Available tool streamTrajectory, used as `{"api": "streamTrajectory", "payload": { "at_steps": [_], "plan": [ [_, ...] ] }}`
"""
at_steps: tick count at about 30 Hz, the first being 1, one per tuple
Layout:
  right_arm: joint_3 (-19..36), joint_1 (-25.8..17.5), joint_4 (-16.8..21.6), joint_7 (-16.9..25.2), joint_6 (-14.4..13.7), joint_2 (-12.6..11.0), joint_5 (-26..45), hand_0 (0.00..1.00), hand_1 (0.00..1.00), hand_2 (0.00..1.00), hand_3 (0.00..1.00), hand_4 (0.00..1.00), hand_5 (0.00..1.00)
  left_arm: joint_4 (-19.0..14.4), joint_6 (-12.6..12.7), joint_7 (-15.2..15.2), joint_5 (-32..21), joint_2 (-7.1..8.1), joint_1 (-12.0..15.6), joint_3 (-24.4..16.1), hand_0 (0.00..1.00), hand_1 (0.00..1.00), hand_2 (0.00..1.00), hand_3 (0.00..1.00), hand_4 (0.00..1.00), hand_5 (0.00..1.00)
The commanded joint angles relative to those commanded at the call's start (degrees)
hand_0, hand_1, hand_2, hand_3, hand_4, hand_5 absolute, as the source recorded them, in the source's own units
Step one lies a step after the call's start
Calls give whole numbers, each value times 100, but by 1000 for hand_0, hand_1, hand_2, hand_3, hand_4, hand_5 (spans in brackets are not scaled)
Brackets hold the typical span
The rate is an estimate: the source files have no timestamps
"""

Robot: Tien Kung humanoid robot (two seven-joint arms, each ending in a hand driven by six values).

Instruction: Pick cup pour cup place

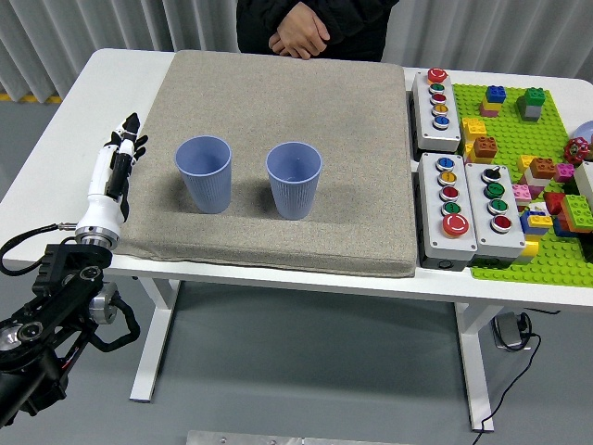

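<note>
Two blue ribbed cups stand upright on a grey mat (pixel 306 102) that covers most of the white bench (pixel 111 83), both in the mat's front half: the left cup (pixel 204 173) sits nearer the mat's left edge, the right cup (pixel 294 179) near its middle, with a clear gap of bare mat between them. Neither cup touches the other or any hand. The left hand (pixel 111 176) hangs over the left strip of bare bench, just outside the mat's left edge and level with the left cup, near it but apart; its fingers (pixel 127 141) are spread apart, one pointing toward the far side and others sticking out to the right, and they hold nothing. The arm behind it drops off the bench's front-left corner. The mat's whole far half and its right part lie open. Along the right side of the mat, three grey button boxes (pixel 447 218) stand, one at the back and two side by side in front of it, and beyond them a green brick baseplate (pixel 505 255) with coloured bricks reaches the right edge. At the far edge a person's clasped hands (pixel 298 37) rest above the mat's rear border.
</note>
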Motion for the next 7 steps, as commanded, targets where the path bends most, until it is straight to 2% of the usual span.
{"api": "streamTrajectory", "payload": {
  "at_steps": [7],
  "plan": [
    [-4, -12, 0, -2, 1, 6, 0, 694, 616, 590, 590, 2, 246, 6, -183, -102, -441, -38, 21, 12, 884, 891, 998, 954, 788, 998]
  ]
}}
